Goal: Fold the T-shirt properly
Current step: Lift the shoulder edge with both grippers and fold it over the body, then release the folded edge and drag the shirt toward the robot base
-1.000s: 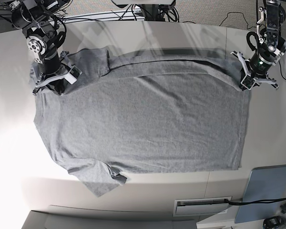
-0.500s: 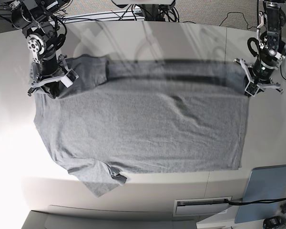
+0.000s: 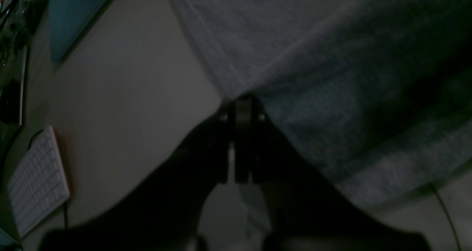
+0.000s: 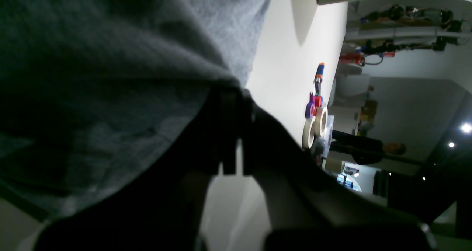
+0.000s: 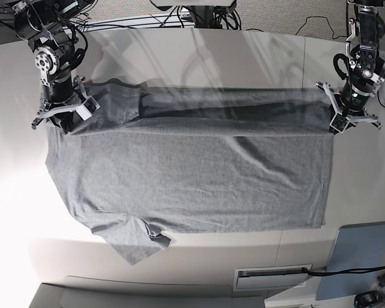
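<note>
The grey T-shirt (image 5: 192, 173) lies spread plain side up across the white table (image 5: 199, 54), one sleeve (image 5: 131, 240) pointing to the near edge. Its far edge hangs raised and blurred between both arms. At the base view's left, my right gripper (image 5: 63, 120) is shut on the cloth by the far sleeve. In the right wrist view the right gripper (image 4: 230, 92) pinches the T-shirt (image 4: 110, 59). My left gripper (image 5: 339, 125) is shut on the far hem corner. The left wrist view has the left gripper (image 3: 241, 107) nipping the T-shirt (image 3: 332, 59) at its corner.
A blue-grey pad (image 5: 362, 256) and a white slotted panel (image 5: 273, 277) lie at the near right. A white keyboard (image 3: 37, 181) lies beside the left arm. Tape rolls (image 4: 315, 127) and small coloured items stand on the table beyond the right arm.
Both grippers have lifted the T-shirt's far edge off the table. The folded-over strip between them has pulled taut and straight, and the wrinkles behind it have smoothed.
</note>
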### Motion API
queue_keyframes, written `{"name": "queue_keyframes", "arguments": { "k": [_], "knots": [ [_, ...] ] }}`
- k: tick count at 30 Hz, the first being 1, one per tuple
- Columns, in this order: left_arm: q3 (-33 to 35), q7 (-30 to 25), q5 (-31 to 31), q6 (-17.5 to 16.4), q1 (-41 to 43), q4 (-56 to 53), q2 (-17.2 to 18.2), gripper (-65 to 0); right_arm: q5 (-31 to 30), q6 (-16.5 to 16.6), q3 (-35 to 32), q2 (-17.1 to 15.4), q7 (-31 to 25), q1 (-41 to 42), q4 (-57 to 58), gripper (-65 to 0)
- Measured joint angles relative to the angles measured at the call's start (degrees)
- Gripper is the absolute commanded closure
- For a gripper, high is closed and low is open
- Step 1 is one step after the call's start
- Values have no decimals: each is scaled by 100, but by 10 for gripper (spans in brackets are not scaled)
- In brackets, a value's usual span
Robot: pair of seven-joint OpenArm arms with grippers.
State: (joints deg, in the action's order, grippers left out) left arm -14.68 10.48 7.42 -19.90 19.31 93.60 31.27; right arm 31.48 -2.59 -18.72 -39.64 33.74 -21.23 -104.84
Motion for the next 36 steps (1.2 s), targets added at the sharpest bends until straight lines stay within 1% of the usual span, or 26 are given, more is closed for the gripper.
{"name": "queue_keyframes", "arguments": {
  "k": [7,9,12,24,27,28,29,30,31,32,34,35,36],
  "knots": [
    [0,-17,0,-2,-61,0,0,0,-7,9,0,0,-35,238,0,0],
    [0,-26,0,-2,-96,0,0,0,-122,9,2,-2,-35,295,0,0],
    [0,-37,0,-4,-96,0,-2,0,-149,136,2,0,-42,297,0,0],
    [0,-37,-35,-7,-94,0,0,0,-146,133,2,-2,-76,297,0,0],
    [0,-37,-306,-7,-94,0,0,0,-144,313,2,-2,-76,299,0,0],
    [0,-37,-321,-4,-94,0,0,0,-155,396,2,0,-76,299,0,-41],
    [0,-37,-321,-4,-96,0,0,-1,-236,393,2,0,-76,299,0,-100],
    [0,-37,-319,-4,-96,0,0,-55,-315,391,2,0,-76,299,0,-159],
    [0,-37,-323,-4,-94,0,0,-116,-334,389,2,-2,-76,299,0,-204],
    [0,-28,-308,-4,-96,0,0,-179,-358,389,2,-2,-76,315,0,-234],
    [0,-28,-321,-2,-96,0,0,-280,-378,389,2,-2,-76,348,0,-241],
    [0,-28,-321,-2,-96,0,0,-313,-376,389,2,-2,-76,365,0,-241],
    [0,-17,-321,-2,-94,0,0,-326,-376,387,2,-2,-76,378,0,-241]
  ]
}}
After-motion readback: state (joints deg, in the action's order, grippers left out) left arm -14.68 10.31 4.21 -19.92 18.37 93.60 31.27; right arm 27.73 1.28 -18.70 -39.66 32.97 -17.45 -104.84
